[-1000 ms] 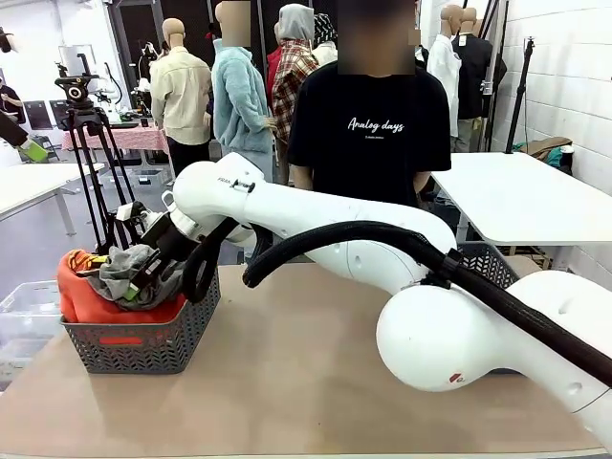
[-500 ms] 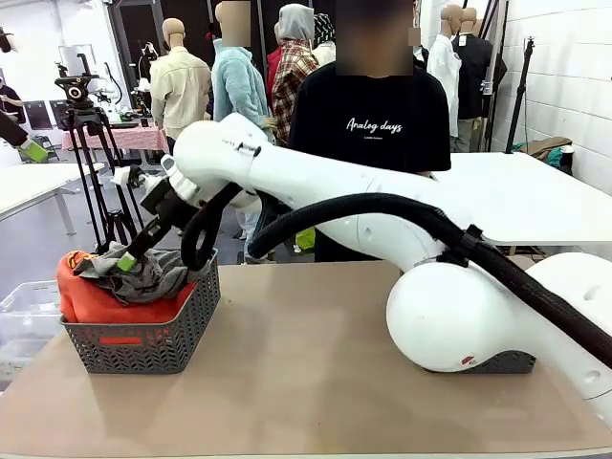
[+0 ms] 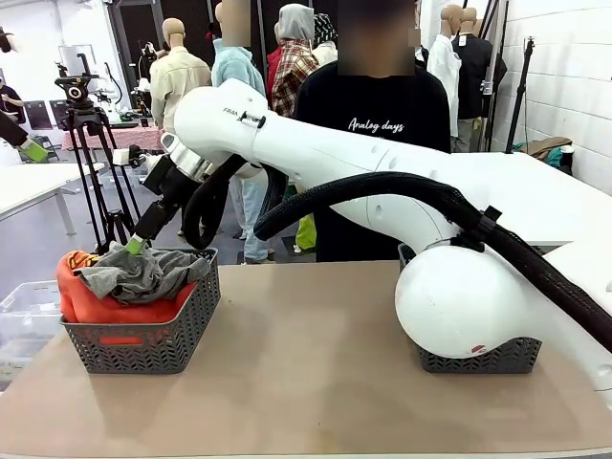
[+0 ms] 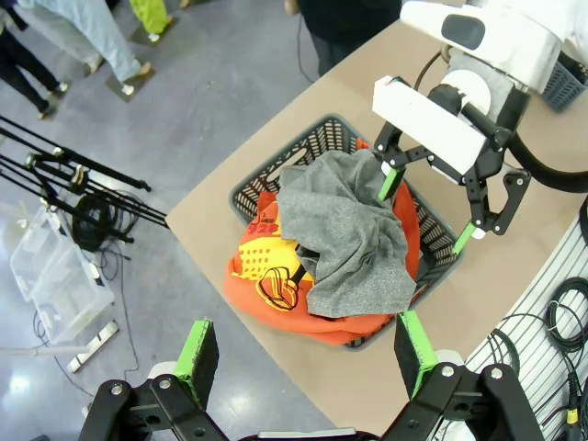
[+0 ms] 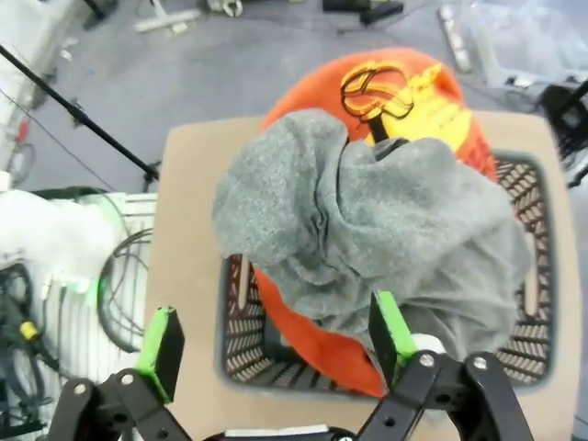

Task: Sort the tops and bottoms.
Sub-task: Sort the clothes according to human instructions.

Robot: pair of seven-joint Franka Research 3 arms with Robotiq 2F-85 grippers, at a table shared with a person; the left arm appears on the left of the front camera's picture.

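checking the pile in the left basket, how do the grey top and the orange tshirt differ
The mottled grey top lies crumpled on top of the pile; the orange T-shirt sits beneath it and spills over the basket rim. The grey top is plain and unprinted, while the orange T-shirt carries a yellow print with dark outlines. Both are soft garments in the same dark basket, and neither is held by the open right gripper.

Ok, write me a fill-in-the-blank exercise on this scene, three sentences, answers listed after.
1. The mottled grey top lies on the ____ T-shirt.
2. Both garments sit in the ____ basket, at the table's left end.
3. The right gripper hovers above that basket with its jaws ____.

Missing words: orange; grey; open
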